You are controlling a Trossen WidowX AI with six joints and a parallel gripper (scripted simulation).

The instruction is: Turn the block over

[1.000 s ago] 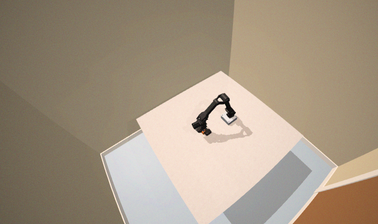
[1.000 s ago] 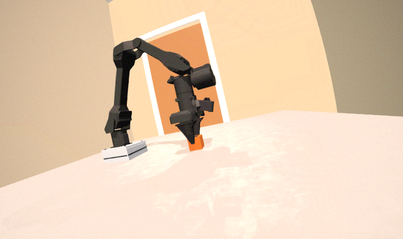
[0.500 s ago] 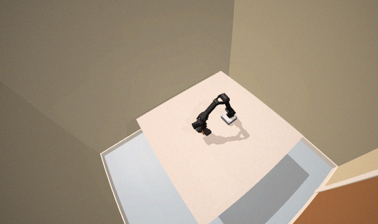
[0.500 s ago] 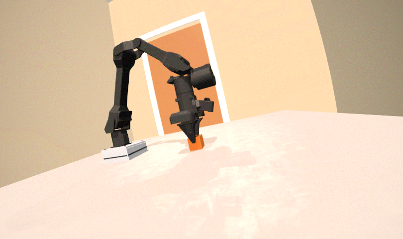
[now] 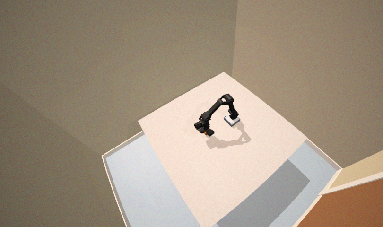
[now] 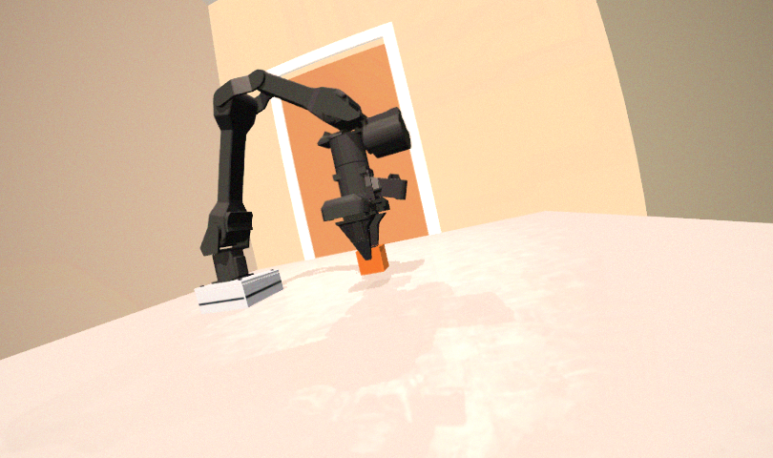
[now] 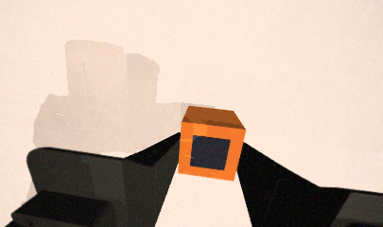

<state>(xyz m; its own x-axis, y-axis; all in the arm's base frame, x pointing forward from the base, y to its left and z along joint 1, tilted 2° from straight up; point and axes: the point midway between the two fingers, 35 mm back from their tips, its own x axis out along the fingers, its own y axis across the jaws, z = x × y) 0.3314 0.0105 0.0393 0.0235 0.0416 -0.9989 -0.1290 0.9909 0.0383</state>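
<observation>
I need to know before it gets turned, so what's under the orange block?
Under the orange block, a shadow shows on the table; its bottom face is hidden.

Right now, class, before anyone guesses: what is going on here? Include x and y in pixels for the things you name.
A black robot arm (image 5: 213, 109) (image 6: 231, 164) on a white base (image 5: 228, 121) (image 6: 219, 297) has its gripper (image 6: 373, 252) (image 7: 208, 141) shut on an orange block (image 6: 372, 264) (image 7: 184, 156). The block appears to be held just above the table (image 5: 187, 157) (image 6: 492, 368) (image 7: 298, 57). Its dark square mark (image 7: 210, 152) faces up toward the wrist camera, so the block has not been turned over.
</observation>
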